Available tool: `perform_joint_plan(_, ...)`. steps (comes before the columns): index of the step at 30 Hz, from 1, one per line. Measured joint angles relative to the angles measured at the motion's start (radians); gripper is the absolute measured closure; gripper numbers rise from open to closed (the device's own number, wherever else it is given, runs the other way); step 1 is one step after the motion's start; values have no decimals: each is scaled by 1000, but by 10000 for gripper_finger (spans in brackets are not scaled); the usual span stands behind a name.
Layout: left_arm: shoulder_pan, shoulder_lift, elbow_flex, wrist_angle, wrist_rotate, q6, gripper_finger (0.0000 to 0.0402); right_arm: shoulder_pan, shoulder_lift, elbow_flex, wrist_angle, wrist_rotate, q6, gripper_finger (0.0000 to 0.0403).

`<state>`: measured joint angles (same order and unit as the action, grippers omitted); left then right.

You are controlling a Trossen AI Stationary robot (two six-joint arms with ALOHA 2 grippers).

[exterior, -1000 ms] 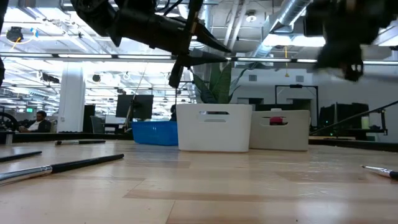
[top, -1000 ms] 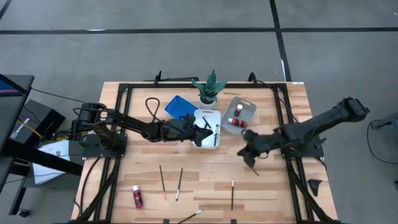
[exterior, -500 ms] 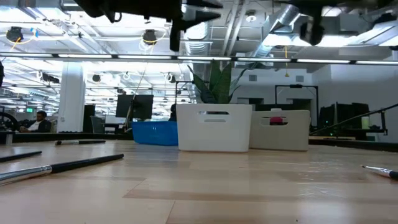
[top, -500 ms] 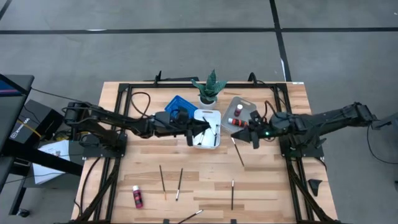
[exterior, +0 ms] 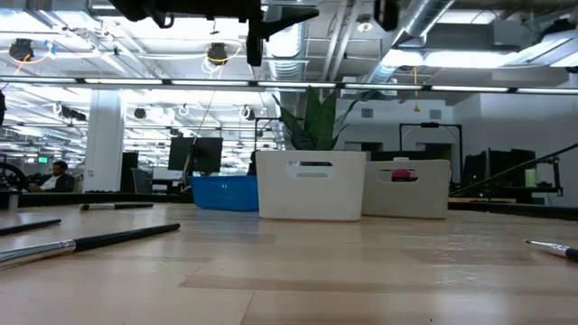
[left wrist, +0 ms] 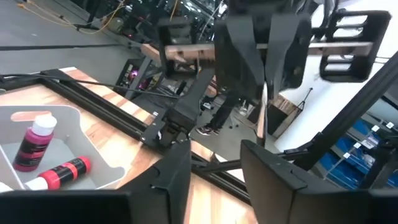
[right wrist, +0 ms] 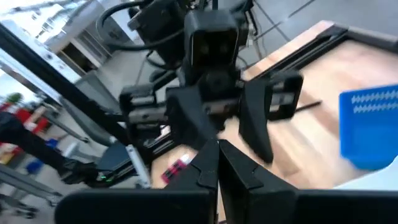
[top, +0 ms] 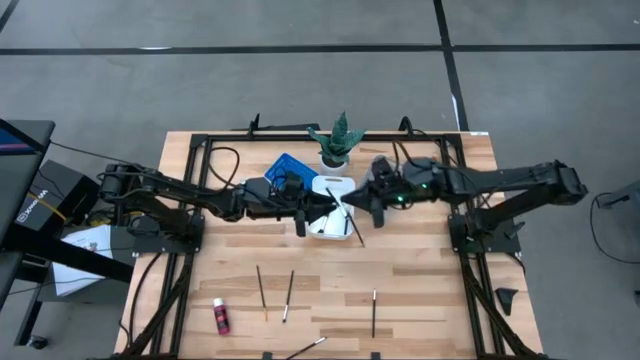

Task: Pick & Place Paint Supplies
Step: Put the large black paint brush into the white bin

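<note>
White plastic tray [top: 330,190] mid-table, dark thin paintbrush [top: 331,196] inside. Grey tray [left wrist: 37,124] beside it: two red bottles with white caps [left wrist: 34,142], one upright, one lying. Blue tray [top: 285,168] behind, contents unseen. Left gripper [top: 322,203] above white tray, fingers [left wrist: 171,174] spread, nothing between. Right gripper [top: 352,200] facing it across tray, fingers [right wrist: 239,171] pressed together, pinching dark-handled paintbrush [top: 355,228] slanting down past tray edge. Green potted plant [top: 337,140] behind trays. Front of wooden table [top: 440,290]: four loose brushes [top: 261,291], pink bottle [top: 220,316].
</note>
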<state>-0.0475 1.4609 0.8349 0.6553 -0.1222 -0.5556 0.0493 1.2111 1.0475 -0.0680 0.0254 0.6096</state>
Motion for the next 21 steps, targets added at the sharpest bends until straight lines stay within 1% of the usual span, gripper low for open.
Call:
perform_joint_plan(5, 0, 0, 0, 22, 69, 10, 231, -30, 86, 145, -81, -20, -73, 403)
perform_joint_plan(9, -1, -2, 0, 27, 105, 26, 215, -48, 130, 224, -153, -34, -95, 403)
perform_joint_plan(13, -1, -2, 0, 41, 108, 30, 214, -58, 155, 260, -154, -53, -112, 403)
perform_joint_plan(16, -1, -2, 0, 59, 108, 58, 219, -58, 181, 263, -161, -56, -113, 403)
perform_joint_plan(21, 4, -3, 0, 73, 111, 59, 229, -56, 220, 280, -154, -59, -112, 403)
